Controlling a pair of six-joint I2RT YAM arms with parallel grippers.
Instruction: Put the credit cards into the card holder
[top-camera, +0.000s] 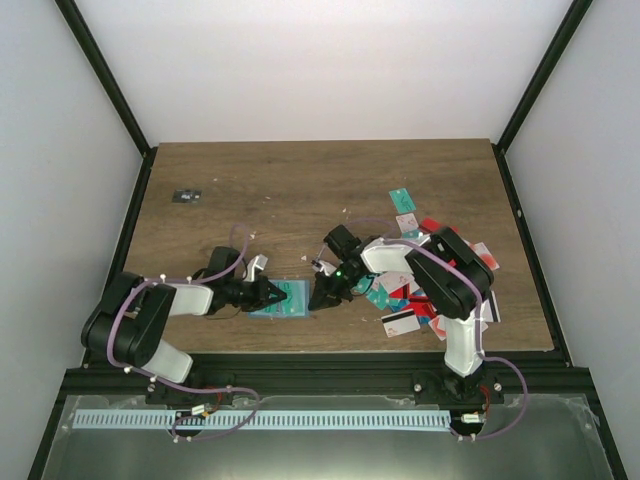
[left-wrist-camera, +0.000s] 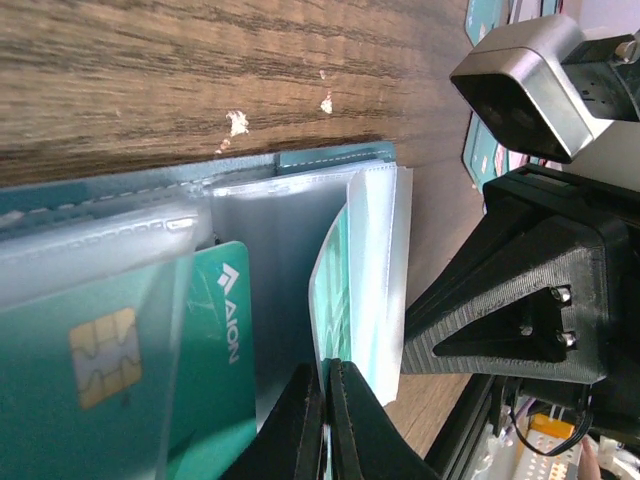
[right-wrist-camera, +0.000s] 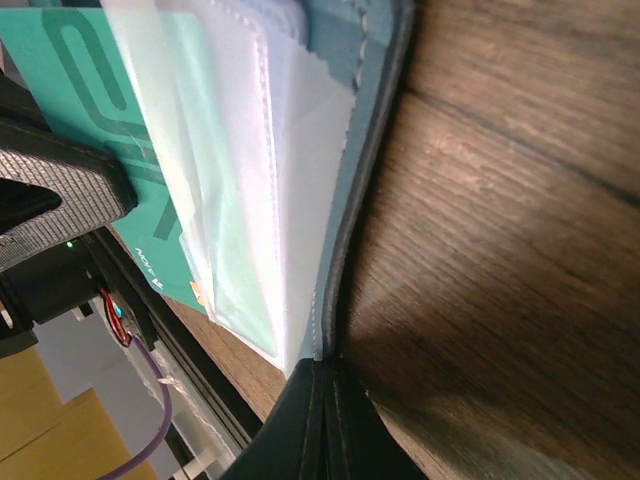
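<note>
My left claw (top-camera: 272, 293) pinches blue-grey folding card holder (top-camera: 292, 302); my right claw (top-camera: 320, 297) pressed together at its right edge. Loose thin plastic credit cards (top-camera: 400, 322) lie beyond right claw; right arm nearer.

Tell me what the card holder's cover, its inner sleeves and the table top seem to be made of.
Card holder's cover: blue-grey, matte, stitched along the edge, probably faux leather or fabric.
Inner sleeves: thin clear soft plastic, glossy; a teal card shows through.
Table top: brown wood grain, matte; solid wood or laminate, cannot tell.
</note>
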